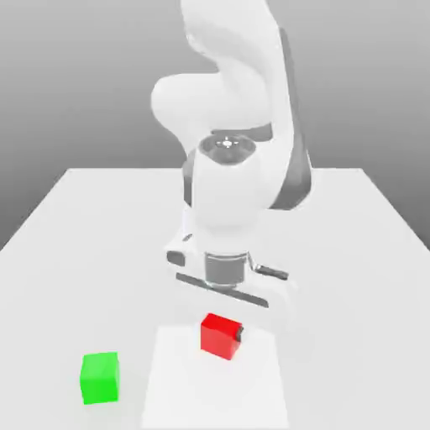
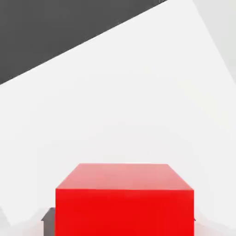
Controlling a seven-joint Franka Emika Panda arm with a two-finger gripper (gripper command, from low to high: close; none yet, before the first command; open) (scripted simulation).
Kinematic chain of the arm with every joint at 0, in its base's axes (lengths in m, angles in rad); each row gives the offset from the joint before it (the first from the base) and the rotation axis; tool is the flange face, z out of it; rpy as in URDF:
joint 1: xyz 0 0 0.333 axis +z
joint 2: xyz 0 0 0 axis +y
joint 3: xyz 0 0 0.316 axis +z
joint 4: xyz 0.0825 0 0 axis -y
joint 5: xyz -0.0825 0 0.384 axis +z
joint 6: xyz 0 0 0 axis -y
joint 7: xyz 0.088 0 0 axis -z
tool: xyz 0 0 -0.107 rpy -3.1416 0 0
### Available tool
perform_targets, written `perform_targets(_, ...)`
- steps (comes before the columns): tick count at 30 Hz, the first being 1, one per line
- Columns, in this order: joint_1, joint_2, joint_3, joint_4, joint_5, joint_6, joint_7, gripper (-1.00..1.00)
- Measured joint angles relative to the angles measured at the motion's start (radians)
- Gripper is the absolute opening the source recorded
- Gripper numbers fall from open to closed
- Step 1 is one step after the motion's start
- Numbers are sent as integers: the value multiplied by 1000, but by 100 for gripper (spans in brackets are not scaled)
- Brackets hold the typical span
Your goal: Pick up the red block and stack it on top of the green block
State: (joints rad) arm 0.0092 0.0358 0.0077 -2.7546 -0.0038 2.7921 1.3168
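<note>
White and plain, the surface lies under a grey background. On the exterior view's left, near the front edge, the green block sits alone on the surface, well apart from the arm. More to the right, near the middle, the red block is just under the white arm, between the fingers of the gripper, which is closed narrowly on it. One dark finger touches its right side. From the hand view, the red block appears close, with dark finger pads at its sides.
</note>
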Motion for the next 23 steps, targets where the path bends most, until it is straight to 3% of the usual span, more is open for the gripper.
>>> perform_targets(12, -243, 26, -142, 191, 21, -167, 566, -100)
perform_targets(20, -261, 191, -125, 218, 75, -26, 580, -100)
perform_targets(21, -264, 208, -122, 218, 81, -11, 576, 100)
perform_targets(23, -264, 208, -122, 218, 81, -11, 576, 100)
